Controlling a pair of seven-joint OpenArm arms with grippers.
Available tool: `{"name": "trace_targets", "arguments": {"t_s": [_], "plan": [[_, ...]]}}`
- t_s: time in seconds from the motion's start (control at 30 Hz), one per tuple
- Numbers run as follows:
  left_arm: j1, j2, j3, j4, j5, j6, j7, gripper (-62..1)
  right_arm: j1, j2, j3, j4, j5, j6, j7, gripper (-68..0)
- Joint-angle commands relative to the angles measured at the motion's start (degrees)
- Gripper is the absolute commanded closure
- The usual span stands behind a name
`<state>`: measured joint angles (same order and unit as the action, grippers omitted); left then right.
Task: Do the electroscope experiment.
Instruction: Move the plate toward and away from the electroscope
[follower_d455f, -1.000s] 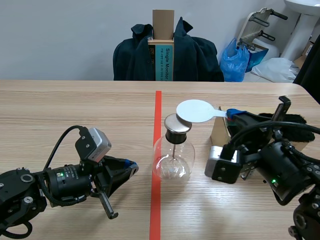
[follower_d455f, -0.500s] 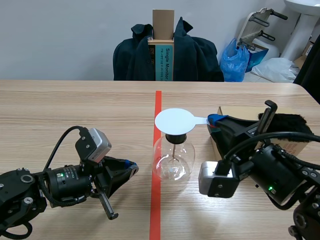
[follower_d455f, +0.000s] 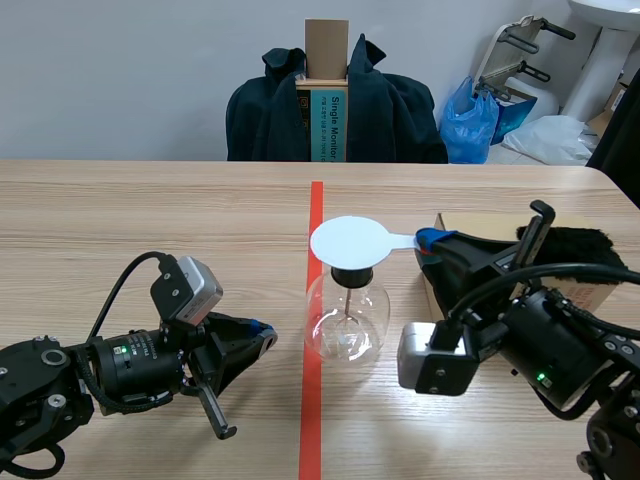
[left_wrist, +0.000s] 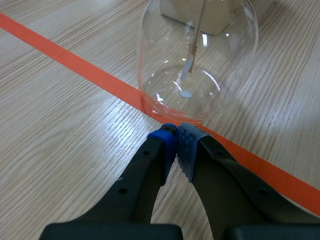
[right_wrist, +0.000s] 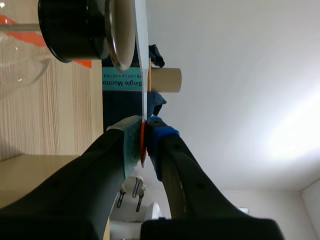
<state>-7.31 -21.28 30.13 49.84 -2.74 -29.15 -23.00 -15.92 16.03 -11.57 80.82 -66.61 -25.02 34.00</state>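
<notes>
The electroscope is a round glass flask (follower_d455f: 346, 322) with a black stopper and metal cap (right_wrist: 120, 35), standing just right of the red line. A thin rod with foil leaves (left_wrist: 192, 55) hangs inside it. A white paddle with a round disc (follower_d455f: 349, 241) lies flat over the cap. My right gripper (follower_d455f: 432, 240) is shut on its handle, seen edge-on between the fingers (right_wrist: 143, 134). My left gripper (left_wrist: 175, 142) is shut on nothing, low on the table, its tips just short of the flask's base (left_wrist: 195, 107).
A cardboard box (follower_d455f: 500, 255) with a dark fur cloth (follower_d455f: 590, 245) on it stands right of the flask, behind my right arm. A chair draped with a dark jacket (follower_d455f: 335, 105) is beyond the table's far edge.
My right gripper carried the white paddle leftward until its disc came to lie over the flask's cap; it is moving slowly now. The left arm has not moved.
</notes>
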Motion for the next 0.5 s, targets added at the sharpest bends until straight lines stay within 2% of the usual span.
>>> {"name": "trace_targets", "arguments": {"t_s": [0.0,0.23,0.47], "plan": [[-0.15,0.00,-0.46,1.07,-0.39,-0.11,-1.01,-2.1,0.81,0.76,0.74,0.96,0.66,-0.61,-1.14,-0.8],[-0.15,0.00,-0.46,1.07,-0.37,-0.11,-1.01,-2.1,0.68,0.74,0.74,0.96,1.53,-0.61,-8.33,-0.8],[-0.15,0.00,-0.46,1.07,-0.37,-0.11,-1.01,-2.1,0.68,0.76,0.74,0.96,1.77,-0.61,-17.73,-0.8]]}}
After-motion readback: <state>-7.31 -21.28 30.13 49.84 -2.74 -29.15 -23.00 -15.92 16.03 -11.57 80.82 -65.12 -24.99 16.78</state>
